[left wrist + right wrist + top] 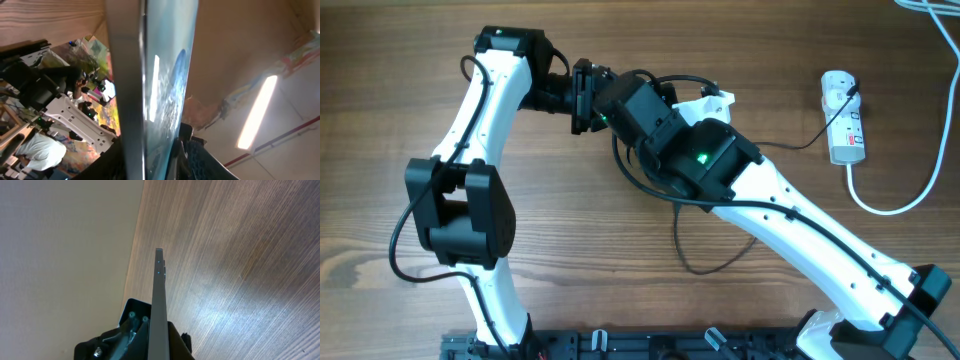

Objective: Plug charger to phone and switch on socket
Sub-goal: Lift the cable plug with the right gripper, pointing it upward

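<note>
Overhead, the phone [582,95] is held on edge above the tabletop [590,290], left of centre toward the far side, seen as a thin dark slab where the two arms meet. The left arm [485,110] reaches it from the left and the right arm [800,215] from the right. In the left wrist view the left jaws are still closing on the phone, dark fingers [187,147] close to its glossy screen and to its back at the bottom of the frame. The right wrist view shows the phone exactly edge-on as a narrow grey strip, and the right jaws grasp it, one finger tight against each face. The socket [844,118] lies at the far right of the tabletop, well apart from the phone, with a black plug [847,93] in it. From that plug the charger [798,146] runs left as a thin black cable and passes under the right arm; its tip is hidden. A white cord [910,200] loops from the socket's near end toward the right edge.
</note>
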Robot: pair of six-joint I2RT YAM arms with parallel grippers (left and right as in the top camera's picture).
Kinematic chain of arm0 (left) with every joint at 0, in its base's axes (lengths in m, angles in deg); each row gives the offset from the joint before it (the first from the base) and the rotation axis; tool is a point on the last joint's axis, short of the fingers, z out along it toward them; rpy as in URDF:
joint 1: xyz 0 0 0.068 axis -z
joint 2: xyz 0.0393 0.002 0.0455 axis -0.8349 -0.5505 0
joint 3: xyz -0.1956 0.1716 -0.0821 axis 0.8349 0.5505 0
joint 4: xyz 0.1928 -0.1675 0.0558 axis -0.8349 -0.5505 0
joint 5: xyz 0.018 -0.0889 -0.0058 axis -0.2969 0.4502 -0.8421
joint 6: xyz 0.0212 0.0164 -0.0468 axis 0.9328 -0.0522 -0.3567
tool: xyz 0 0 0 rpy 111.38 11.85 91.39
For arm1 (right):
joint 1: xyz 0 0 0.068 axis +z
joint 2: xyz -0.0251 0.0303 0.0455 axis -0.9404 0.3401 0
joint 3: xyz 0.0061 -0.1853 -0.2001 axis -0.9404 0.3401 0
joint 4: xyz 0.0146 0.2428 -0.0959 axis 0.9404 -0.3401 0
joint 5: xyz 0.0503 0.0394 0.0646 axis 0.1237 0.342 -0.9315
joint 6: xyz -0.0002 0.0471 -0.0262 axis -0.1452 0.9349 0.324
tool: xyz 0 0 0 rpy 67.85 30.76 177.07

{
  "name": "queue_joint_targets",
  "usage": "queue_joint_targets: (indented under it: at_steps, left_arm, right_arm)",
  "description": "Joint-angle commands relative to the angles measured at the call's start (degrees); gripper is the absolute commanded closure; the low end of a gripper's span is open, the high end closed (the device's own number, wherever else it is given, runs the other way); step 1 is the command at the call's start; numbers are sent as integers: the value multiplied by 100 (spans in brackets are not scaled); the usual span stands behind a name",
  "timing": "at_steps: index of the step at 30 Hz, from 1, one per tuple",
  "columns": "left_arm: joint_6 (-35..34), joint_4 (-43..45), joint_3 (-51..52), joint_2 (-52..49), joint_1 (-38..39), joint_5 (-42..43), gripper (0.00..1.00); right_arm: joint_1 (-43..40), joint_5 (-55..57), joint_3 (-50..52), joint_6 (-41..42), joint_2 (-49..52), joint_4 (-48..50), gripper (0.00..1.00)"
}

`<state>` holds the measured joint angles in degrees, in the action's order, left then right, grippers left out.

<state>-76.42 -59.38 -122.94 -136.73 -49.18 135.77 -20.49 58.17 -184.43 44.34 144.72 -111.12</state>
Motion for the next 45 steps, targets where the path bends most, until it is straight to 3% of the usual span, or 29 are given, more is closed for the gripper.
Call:
queue_joint_targets:
  at_steps: [1, 5, 9, 10, 11, 13, 14, 15, 17, 20, 22, 25, 28, 30, 32, 34, 37, 42, 45]
  left_arm:
    - [-15, 15, -85, 151, -15, -63, 60]
    - [-15, 15, -85, 151, -15, -66, 66]
    - [-15, 15, -85, 151, -15, -66, 85]
    - [-15, 15, -85, 151, -15, -66, 87]
    - [-13, 22, -85, 151, -15, -66, 91]
    - [-13, 195, -85, 151, -15, -66, 96]
    - [-13, 297, -85, 151, -15, -66, 96]
    - [-13, 496, -85, 151, -15, -68, 96]
    - [-13, 960, -85, 151, -33, -223, 96]
    - [-13, 1582, -85, 151, -221, -1709, 96]
    - [348, 1637, -85, 151, -363, -2306, 96]
    - [811, 1707, -85, 164, -555, -2337, 96]
    - [761, 1954, -85, 282, -918, -2820, 96]
    - [761, 1808, -85, 365, -1261, -3661, 96]
    - [761, 1655, -83, 363, -1373, -4323, 96]
    - [761, 1580, -83, 363, -1375, -4903, 96]
    - [761, 1543, -83, 363, -1364, -5021, 96]
    - [765, 1547, -72, 363, -1366, -5025, 96]
    - [765, 1537, -72, 363, -1366, -5027, 96]
  right_arm:
    - [-9, 155, -22, 101, -7, 35, 96]
    - [-9, 81, -22, 101, -7, 50, 96]
    - [-9, 28, -22, 96, -7, 50, 92]
    - [-9, 28, -22, 87, -7, 48, 75]
    - [-9, 31, -22, 79, -7, 35, 51]
    - [-9, 85, -22, -184, -13, 13, 24]
    - [-9, 175, -22, -461, -26, 9, 17]
    - [-13, 341, -22, -1067, -74, -20, 1]
    - [-39, 485, -22, -1982, -245, -286, 0]
    - [-269, 417, -22, -4148, -710, -949, 0]
    - [-820, -575, -22, -5888, -960, -1471, 0]
    - [-1556, -1840, 114, -7213, -916, -1897, 0]
    - [-1762, -2100, 778, -7200, -839, -1967, 0]
    - [-1755, -2579, 1790, -6983, -815, -1379, 1]
    - [-1755, -3097, 2490, -7040, -772, -745, 25]
    - [-1755, -3521, 3099, -7108, -568, -208, 34]
    - [-1687, -3534, 3307, -7106, -96, -107, 42]
    - [-1248, -3528, 3307, -7029, 671, 315, 41]
    - [-1246, -3539, 3307, -6885, 1165, 501, 50]
